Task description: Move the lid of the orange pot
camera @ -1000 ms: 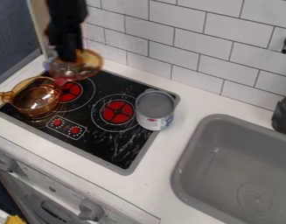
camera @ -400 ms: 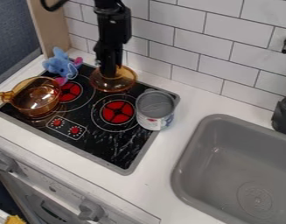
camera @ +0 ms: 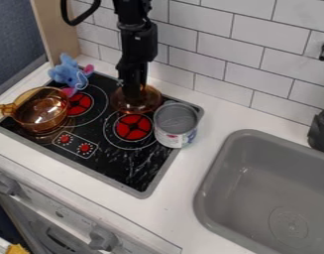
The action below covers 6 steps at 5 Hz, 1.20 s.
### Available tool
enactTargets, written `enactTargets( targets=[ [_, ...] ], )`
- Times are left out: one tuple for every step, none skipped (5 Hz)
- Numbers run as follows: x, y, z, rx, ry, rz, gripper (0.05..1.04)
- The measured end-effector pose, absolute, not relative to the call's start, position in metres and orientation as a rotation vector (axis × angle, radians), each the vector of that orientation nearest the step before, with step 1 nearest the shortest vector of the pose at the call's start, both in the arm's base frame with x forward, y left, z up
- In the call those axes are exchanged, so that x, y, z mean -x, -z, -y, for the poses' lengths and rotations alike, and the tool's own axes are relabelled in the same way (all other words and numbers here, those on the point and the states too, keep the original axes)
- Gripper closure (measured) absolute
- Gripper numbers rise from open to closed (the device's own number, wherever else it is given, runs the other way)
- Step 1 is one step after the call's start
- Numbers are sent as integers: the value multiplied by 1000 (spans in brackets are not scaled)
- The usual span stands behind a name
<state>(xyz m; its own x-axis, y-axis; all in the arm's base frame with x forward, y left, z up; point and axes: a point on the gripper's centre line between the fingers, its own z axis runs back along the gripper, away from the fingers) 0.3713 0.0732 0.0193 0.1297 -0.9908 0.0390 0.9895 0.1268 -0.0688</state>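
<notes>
The black gripper [camera: 132, 94] hangs down over the back of the stove, its tips at the middle of the amber-orange lid [camera: 145, 104]. The lid lies low and nearly level at the stove's back edge, just behind the right burner and close beside the can; whether it touches the surface I cannot tell. The orange see-through pot [camera: 41, 111] stands uncovered at the stove's left, its handle pointing left. The lid's knob is hidden by the gripper.
On the black stove [camera: 118, 171], an open grey can [camera: 175, 125] stands at the right edge. A blue plush toy [camera: 69, 74] sits at the back left corner. The grey sink [camera: 257, 191] is at the right, and the tiled wall [camera: 210, 44] rises behind.
The gripper and the lid have moved right and down, from above the plush toy to behind the right burner. The plush toy has come into sight. The pot and can have stayed put.
</notes>
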Motion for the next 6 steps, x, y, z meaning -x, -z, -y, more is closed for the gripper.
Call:
enactTargets(
  targets=[
    [-369, -16, -73, 89, 1437, -20, 324],
    [-369, -16, -72, 92, 1436, -14, 86],
    [-367, -17, -71, 100, 1433, -11, 75],
    [-361, -30, -69, 101, 1436, 24, 81],
    [-356, -58, -77, 61, 1407, 88, 83],
    [-353, -77, -81, 26, 1410, 132, 83]
  ],
)
